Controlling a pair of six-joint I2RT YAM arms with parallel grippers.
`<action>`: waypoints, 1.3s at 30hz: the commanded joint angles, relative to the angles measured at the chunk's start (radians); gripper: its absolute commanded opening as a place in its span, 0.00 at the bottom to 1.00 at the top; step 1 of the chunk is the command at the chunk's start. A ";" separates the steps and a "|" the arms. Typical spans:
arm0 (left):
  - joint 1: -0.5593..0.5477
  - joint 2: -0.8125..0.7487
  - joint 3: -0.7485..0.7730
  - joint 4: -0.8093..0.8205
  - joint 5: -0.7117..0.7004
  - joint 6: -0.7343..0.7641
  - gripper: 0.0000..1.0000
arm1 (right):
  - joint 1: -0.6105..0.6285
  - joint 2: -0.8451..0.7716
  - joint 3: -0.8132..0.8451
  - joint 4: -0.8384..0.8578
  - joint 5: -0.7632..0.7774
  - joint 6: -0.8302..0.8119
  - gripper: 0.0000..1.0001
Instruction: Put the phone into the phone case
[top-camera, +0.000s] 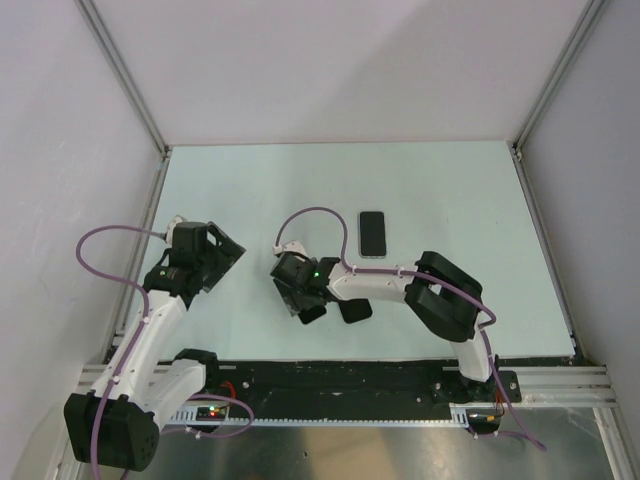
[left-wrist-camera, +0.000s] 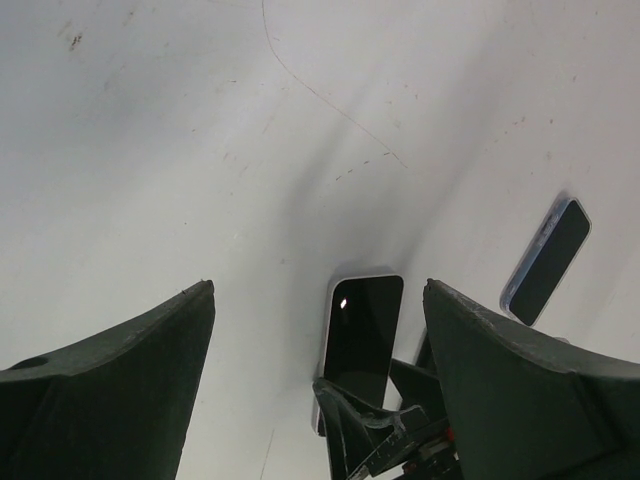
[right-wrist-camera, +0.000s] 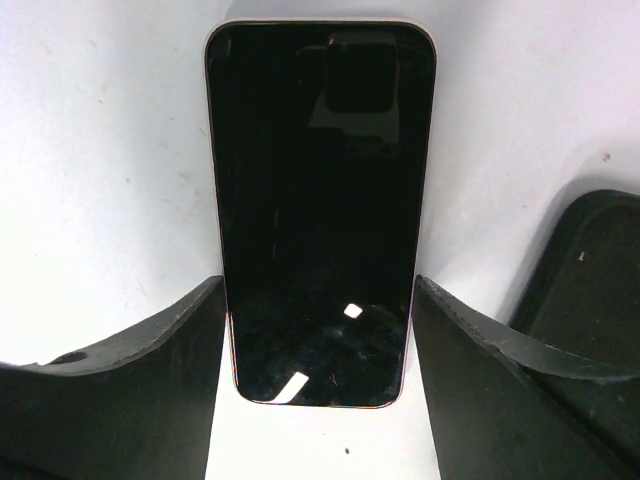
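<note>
The phone (right-wrist-camera: 320, 210) lies flat on the desk (top-camera: 450, 200), screen up, a little left of the middle and toward the near edge. It is black glass with a thin pale rim, and small bright reflections show near its lower end. In the overhead view most of it is hidden under the right arm, and only one dark end shows below the forearm. The right gripper (top-camera: 303, 298) is down over the other end, with its fingers (right-wrist-camera: 150, 380) standing one at each long edge. They are apart by about the width of the phone and look to be touching or almost touching its sides. I cannot tell whether they are pressing on it or only flanking it. The phone case (top-camera: 372, 233) lies flat just to the right of the phone, near the front edge of the desk. It is a dark rectangle with a raised black rim, close beside the phone and partly under the right arm. The left gripper (top-camera: 218, 262) hangs above the left part of the desk, well apart from the phone. Its jaws are spread wide and its fingers (left-wrist-camera: 130, 380) frame bare desk, with the phone and the right gripper visible beyond them.
</note>
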 joint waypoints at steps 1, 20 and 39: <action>0.008 -0.003 -0.006 0.012 0.019 0.008 0.89 | -0.015 -0.080 -0.003 -0.053 0.026 0.006 0.37; 0.003 0.007 -0.056 0.044 0.048 0.002 0.89 | -0.052 -0.196 -0.011 -0.113 0.044 0.019 0.34; -0.364 0.588 0.388 0.094 -0.038 0.039 0.62 | -0.217 -0.635 -0.378 -0.225 0.094 0.140 0.34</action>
